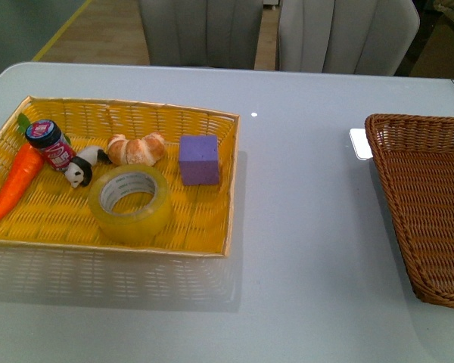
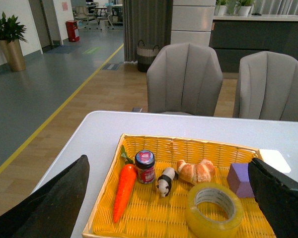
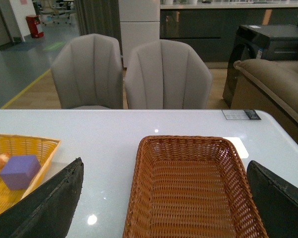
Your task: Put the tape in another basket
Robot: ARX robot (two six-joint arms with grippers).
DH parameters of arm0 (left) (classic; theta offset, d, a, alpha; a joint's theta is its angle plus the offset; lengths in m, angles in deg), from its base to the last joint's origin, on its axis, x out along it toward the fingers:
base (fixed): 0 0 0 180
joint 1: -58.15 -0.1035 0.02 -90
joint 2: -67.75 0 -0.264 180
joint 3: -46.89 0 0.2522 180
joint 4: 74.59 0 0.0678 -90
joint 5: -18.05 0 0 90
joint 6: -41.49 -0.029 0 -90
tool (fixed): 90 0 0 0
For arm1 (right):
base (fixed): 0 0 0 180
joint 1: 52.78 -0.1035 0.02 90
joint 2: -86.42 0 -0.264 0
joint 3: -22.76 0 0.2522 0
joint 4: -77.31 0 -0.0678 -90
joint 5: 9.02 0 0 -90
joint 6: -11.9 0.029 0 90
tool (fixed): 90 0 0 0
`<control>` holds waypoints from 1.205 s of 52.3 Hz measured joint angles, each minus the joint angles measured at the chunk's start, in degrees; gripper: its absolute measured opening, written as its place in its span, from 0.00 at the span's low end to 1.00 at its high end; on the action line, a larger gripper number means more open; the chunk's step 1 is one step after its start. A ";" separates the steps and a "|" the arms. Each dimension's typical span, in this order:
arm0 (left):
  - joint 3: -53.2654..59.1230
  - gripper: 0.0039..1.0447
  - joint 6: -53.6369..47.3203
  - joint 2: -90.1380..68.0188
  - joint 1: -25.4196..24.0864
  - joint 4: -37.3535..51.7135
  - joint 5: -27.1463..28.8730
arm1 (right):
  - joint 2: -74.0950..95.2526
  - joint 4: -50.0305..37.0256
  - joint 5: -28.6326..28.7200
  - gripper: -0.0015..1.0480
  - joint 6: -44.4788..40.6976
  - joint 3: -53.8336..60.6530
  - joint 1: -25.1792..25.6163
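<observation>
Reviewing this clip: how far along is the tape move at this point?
Done: nothing yet. The tape lies in the yellow basket near the purple cube, and the visible part of the brown basket is empty. In hand: nothing. The left gripper and right gripper are both open and hold nothing. Left: grasp the tape, carry it across, and set it in the brown basket.

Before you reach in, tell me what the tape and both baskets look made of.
Tape: glossy translucent yellowish film, likely plastic, on a white core. Yellow basket: flat woven strips with slight sheen, plastic or dyed straw, unclear. Brown basket: round woven strands, braided rim, wicker-like.
</observation>
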 joint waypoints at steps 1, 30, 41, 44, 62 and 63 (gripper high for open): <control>0.00 0.92 0.00 0.00 0.00 0.00 0.00 | 0.00 0.00 0.00 0.91 0.00 0.00 0.00; 0.00 0.92 0.00 0.00 0.00 0.00 0.00 | 0.00 0.00 0.00 0.91 -0.02 0.00 0.00; 0.00 0.92 0.00 0.00 0.00 0.00 0.00 | 0.00 0.00 0.00 0.91 0.00 0.00 0.00; 0.00 0.92 0.00 0.00 0.00 0.00 0.00 | 0.00 0.00 0.00 0.91 -0.02 0.00 0.00; 0.00 0.92 0.00 0.00 0.00 0.00 0.00 | 0.00 0.00 0.00 0.91 0.00 0.00 0.00; 0.00 0.92 0.00 0.00 0.00 0.00 0.00 | 0.09 0.09 0.13 0.91 0.11 -0.04 0.02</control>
